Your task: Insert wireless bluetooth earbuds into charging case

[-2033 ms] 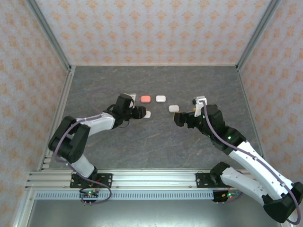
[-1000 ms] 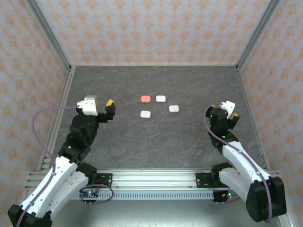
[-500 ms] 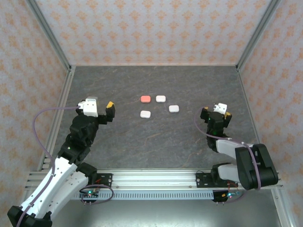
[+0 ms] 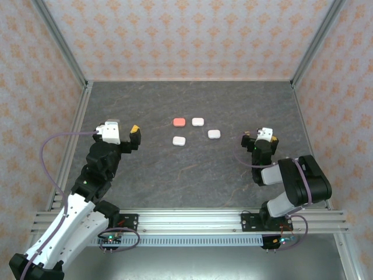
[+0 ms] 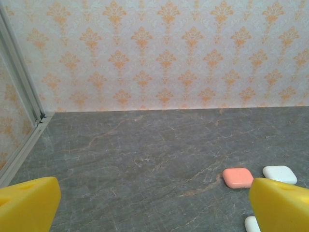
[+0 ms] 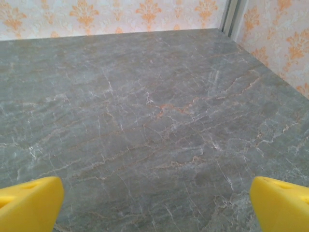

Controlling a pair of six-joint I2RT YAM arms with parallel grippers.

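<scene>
- Right gripper (image 4: pixel 259 140) has folded back closer to my base, fingers wide apart, empty.
- Left gripper (image 4: pixel 123 133) has risen away from the cases, fingers wide apart, empty.
- Pink case (image 4: pixel 179 122) and three white cases (image 4: pixel 198 122) (image 4: pixel 214 133) (image 4: pixel 179 140) unmoved.

table (image 4: pixel 192 175): grey marbled | walls (image 4: pixel 186 35): orange-patterned | rail (image 4: pixel 186 221): near edge

4 cases (image 4: pixel 198 122) on table (image 4: pixel 175 175); 2 behind 2

Left arm (image 4: pixel 81 192): stretched forward from its base, left gripper (image 4: pixel 125 137) raised, jaws spread wide. Right arm (image 4: pixel 297 181): folded tight over its base, right gripper (image 4: pixel 257 140) pointed forward, jaws spread wide, yellow fingertips (image 6: pixel 29 203) seen well apart
</scene>
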